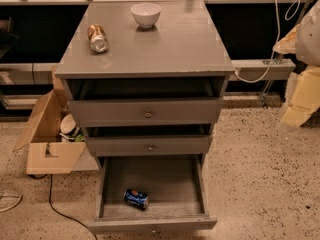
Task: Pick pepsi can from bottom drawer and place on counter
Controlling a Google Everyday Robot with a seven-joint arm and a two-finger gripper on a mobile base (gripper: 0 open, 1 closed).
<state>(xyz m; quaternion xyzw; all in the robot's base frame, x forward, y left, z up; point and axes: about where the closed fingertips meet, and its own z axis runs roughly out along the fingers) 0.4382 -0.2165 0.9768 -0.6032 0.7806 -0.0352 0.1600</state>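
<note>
Nearest me, the bottom drawer [170,184] stands open below the counter [165,44], the pepsi can [136,198] lying inside, unpicked; lifting and placing remain; my gripper [309,34] hangs right of the counter, open

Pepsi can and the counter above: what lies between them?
In the camera view, the top drawer and the middle drawer, both partly open, lie between the pepsi can in the bottom drawer and the counter. The gripper is in view.

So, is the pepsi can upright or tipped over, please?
Tipped: the pepsi can lies on its side in the open bottom drawer, near its front wall. The gripper is in view.
</note>
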